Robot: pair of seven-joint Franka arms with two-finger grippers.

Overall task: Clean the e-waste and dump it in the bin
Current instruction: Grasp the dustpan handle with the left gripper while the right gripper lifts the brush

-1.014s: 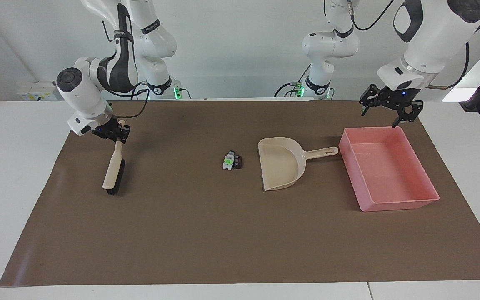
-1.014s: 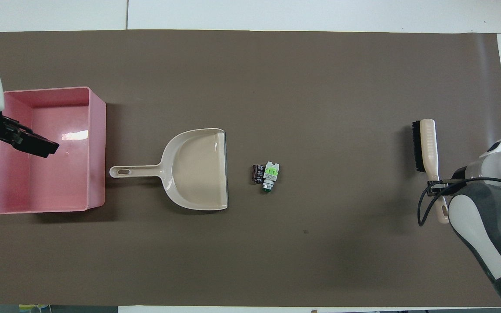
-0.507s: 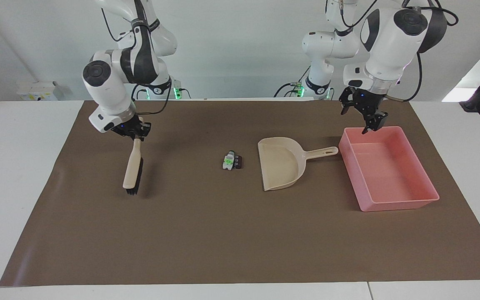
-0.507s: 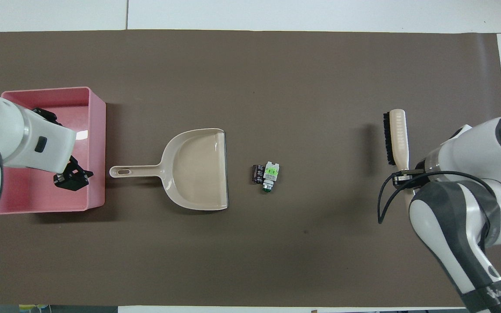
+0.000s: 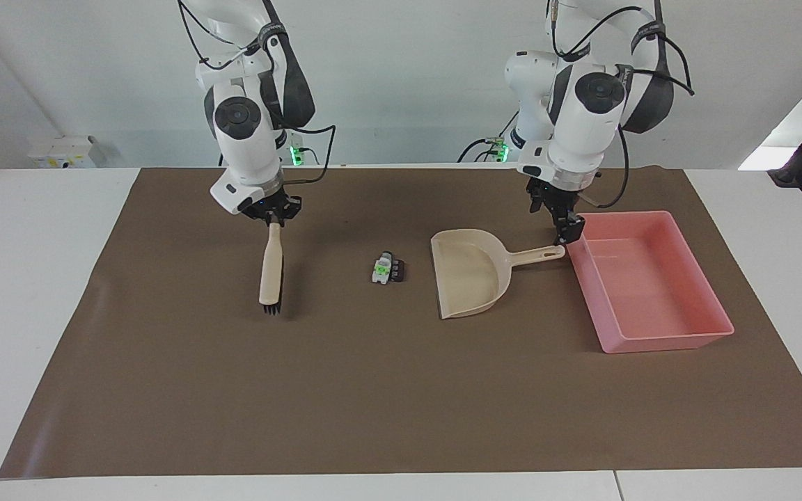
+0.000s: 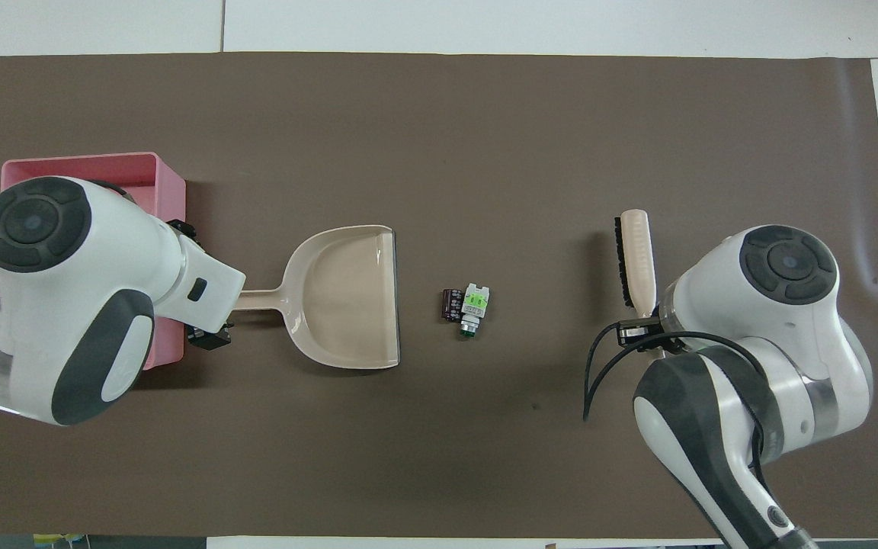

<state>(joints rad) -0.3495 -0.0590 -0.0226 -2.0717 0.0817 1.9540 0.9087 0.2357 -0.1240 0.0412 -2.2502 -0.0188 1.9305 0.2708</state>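
Note:
The e-waste (image 5: 387, 268) is a small cluster of bits on the brown mat, one white with green marks, the others dark; it also shows in the overhead view (image 6: 467, 303). The beige dustpan (image 5: 469, 278) lies beside it, mouth toward the bits and handle pointing at the pink bin (image 5: 665, 341). My left gripper (image 5: 562, 233) is open, high over the end of the dustpan's handle beside the bin's wall. My right gripper (image 5: 273, 217) is shut on the handle of a beige brush (image 5: 271, 268), held about level well above the mat, toward the right arm's end from the e-waste.
The brown mat (image 5: 373, 390) covers most of the white table. In the overhead view the left arm's wrist hides much of the bin (image 6: 81, 158) and the dustpan's (image 6: 344, 305) handle end. The brush (image 6: 635, 255) shows there too.
My right gripper carried the brush toward the e-waste. My left gripper moved from over the bin to over the end of the dustpan's handle and came lower.

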